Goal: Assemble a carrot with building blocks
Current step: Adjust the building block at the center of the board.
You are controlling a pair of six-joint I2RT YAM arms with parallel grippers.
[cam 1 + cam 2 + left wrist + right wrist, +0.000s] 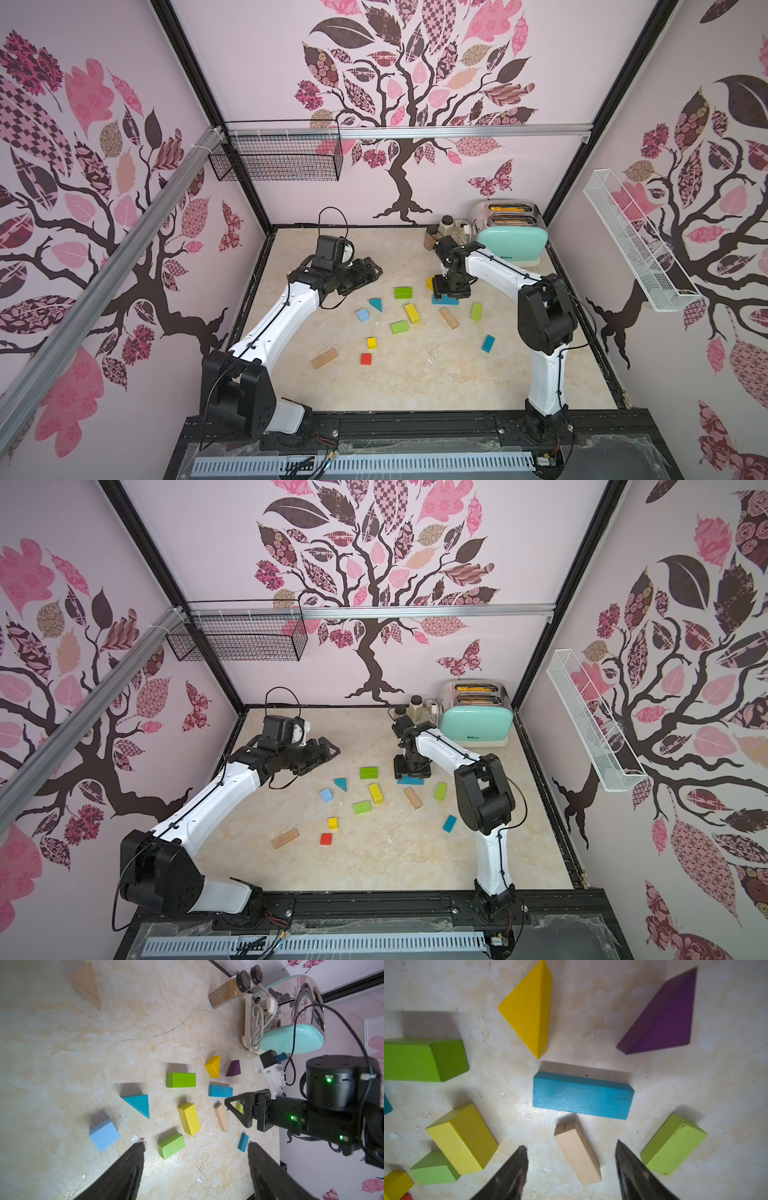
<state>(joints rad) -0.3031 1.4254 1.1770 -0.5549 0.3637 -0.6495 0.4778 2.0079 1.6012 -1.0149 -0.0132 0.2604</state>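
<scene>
Marble-look table [415, 382] inside patterned walls. Mint toaster [513, 245] at far right corner. Left gripper [376, 270] above far left of table, fingers spread, holding nothing. Right gripper [571, 1145] points down near toaster, fingers spread, gripping nothing (tan bar [577, 1153] lies on table between tips in wrist view). Blocks [411, 313] scattered loose mid-table. Blue bar [582, 1095] just beyond tan bar. Yellow wedge [529, 1009] and purple wedge [662, 1020] past blue bar. Green blocks [425, 1059] to either side.
</scene>
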